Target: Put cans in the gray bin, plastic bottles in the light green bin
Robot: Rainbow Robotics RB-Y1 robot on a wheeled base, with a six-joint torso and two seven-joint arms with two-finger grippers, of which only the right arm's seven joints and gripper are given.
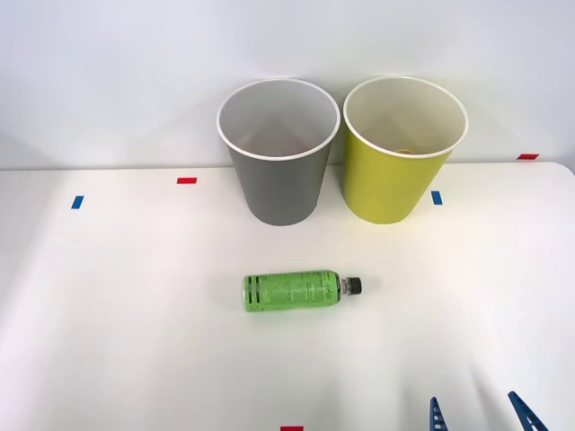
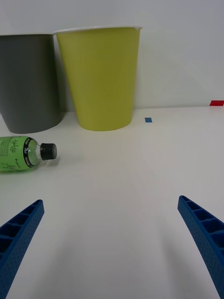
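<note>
Right hand (image 2: 112, 243) low, fingers wide apart

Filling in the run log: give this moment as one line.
gripper: open, empty | bottle: lying on table | gray bin, green bin: upright

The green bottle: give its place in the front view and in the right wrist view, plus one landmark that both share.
Front view: the green bottle lies on its side at mid-table, nearer the robot than both bins, black cap pointing to the robot's right.
Right wrist view: it is cut off by the picture's edge, near the gray bin's base.
Shared landmark: the light green bin.
</note>
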